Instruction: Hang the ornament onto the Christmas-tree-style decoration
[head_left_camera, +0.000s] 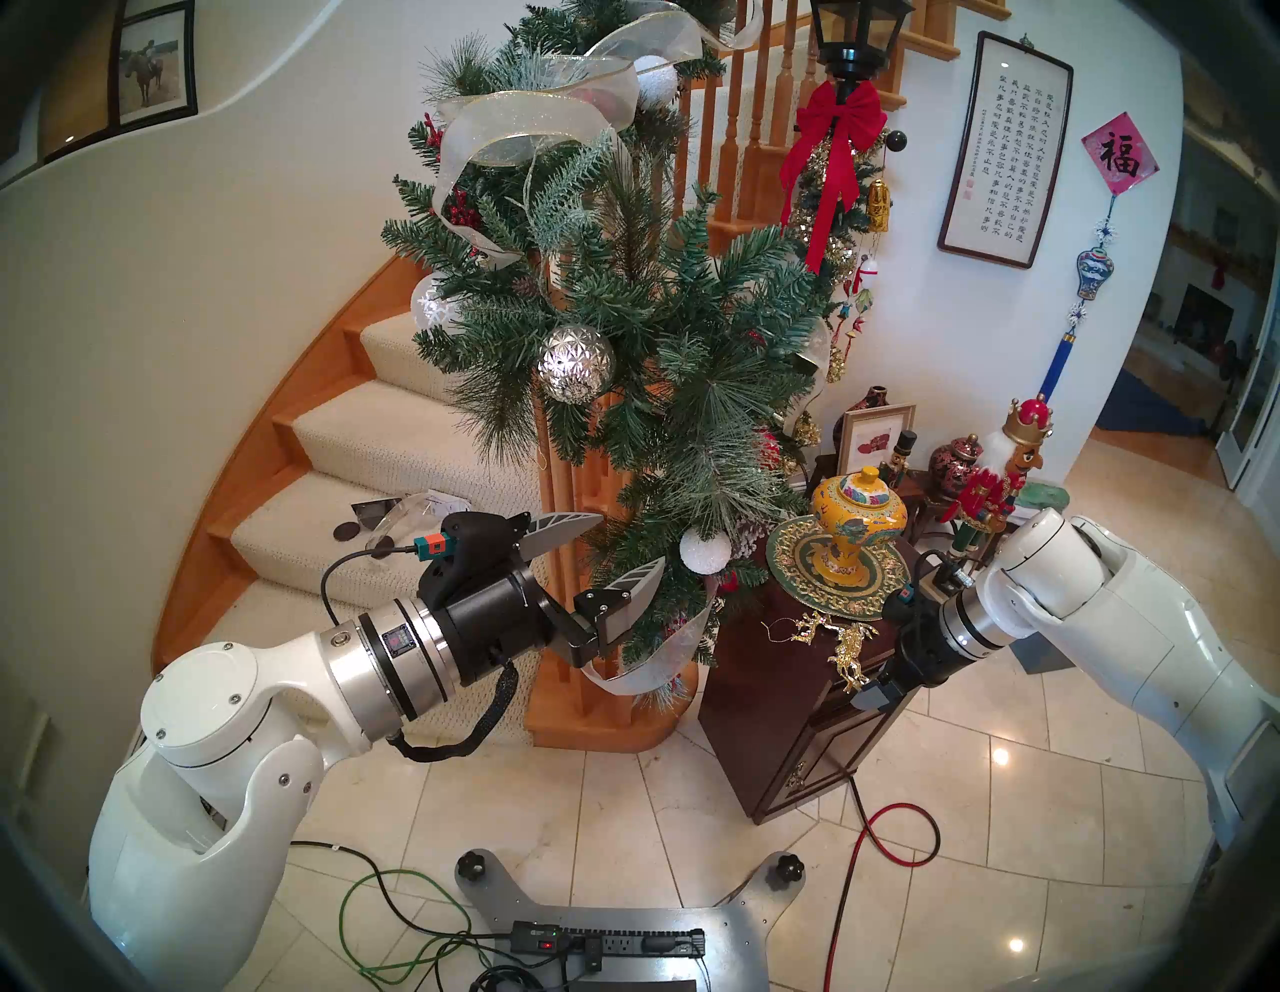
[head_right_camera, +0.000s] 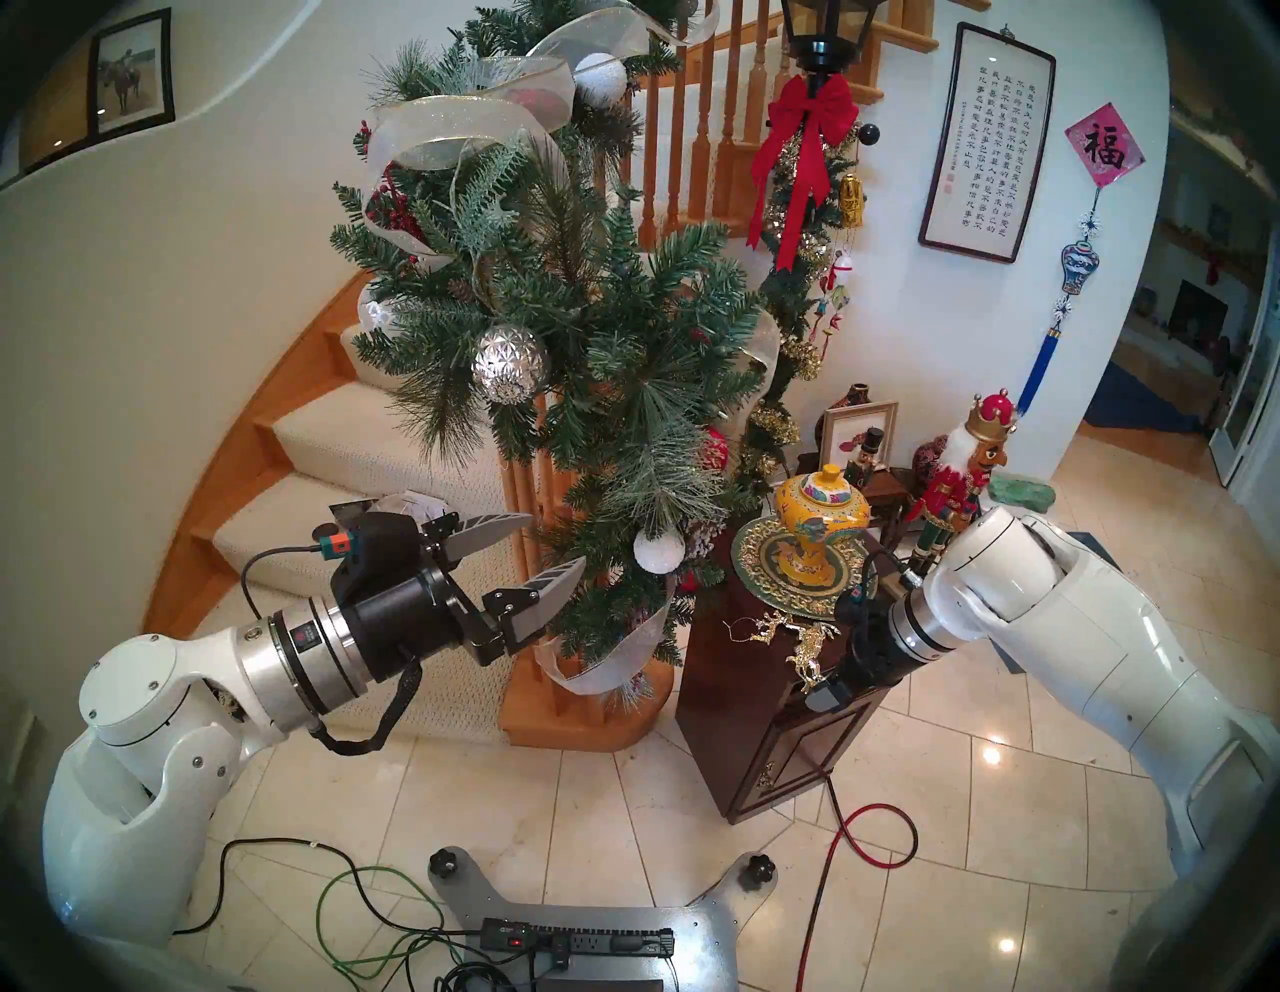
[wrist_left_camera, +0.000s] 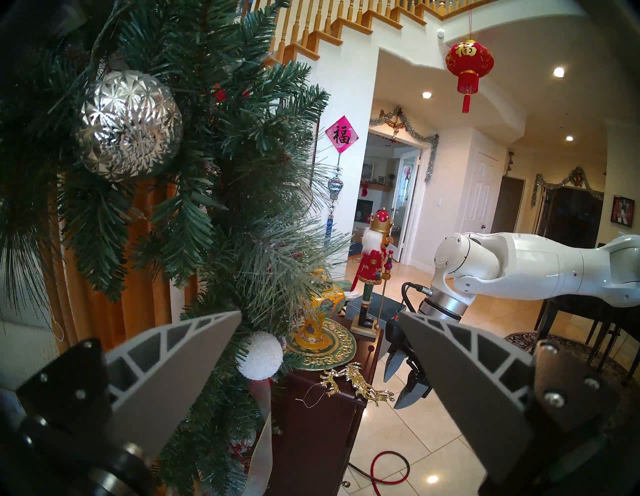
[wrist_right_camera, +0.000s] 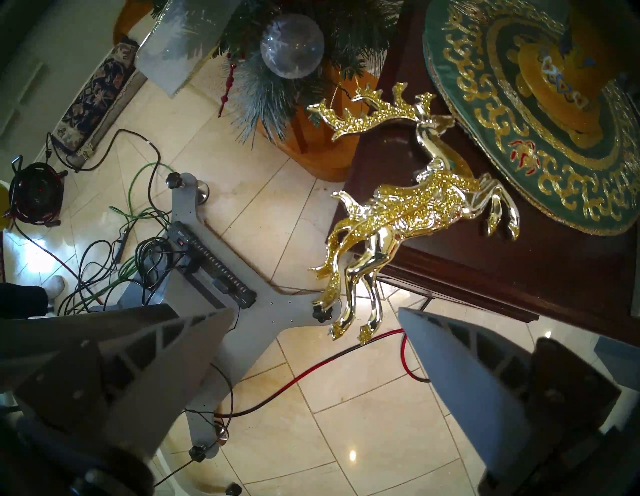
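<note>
head left view: the garland (head_left_camera: 623, 332), bushy green plastic needles wound with sheer ribbon (head_left_camera: 533, 118), drapes down the wooden stair rail; a faceted silver ball (head_left_camera: 576, 363) and a grainy white ball (head_left_camera: 705, 551) hang in it. the left gripper (head_left_camera: 609, 551) is level, fingers spread wide, empty, just beside the lower needles. the ornament (head_left_camera: 841, 641), shiny gold reindeer, lies over the near edge of a dark wooden cabinet (head_left_camera: 796, 727), part hanging off. the right gripper (head_left_camera: 876, 693) points steeply down at that edge; its fingers are mostly hidden here.

head right view: much the same. ornament (head_right_camera: 803, 648) at the cabinet's (head_right_camera: 762, 720) near edge, in front of a round green-and-gold mat (head_right_camera: 776, 578) under a yellow glazed jar (head_right_camera: 821, 516). open tiled floor (head_right_camera: 623, 796) lies before the cabinet.

left wrist view: ribbed grey fingers (wrist_left_camera: 180, 360) stand far apart with nothing between. the silver ball (wrist_left_camera: 130, 124) sits among needles on the left. the ornament (wrist_left_camera: 356, 381) lies on the cabinet's corner, its thin string loop (wrist_left_camera: 311, 395) trailing over the top. the right gripper (wrist_left_camera: 403, 386) hangs just beside it, apart.

right wrist view: fingers (wrist_right_camera: 485, 381) wide, empty. the ornament (wrist_right_camera: 408, 207), smooth gold with glittered patches, has antlers on the top and legs dangling past the edge above floor tiles (wrist_right_camera: 346, 415).
</note>
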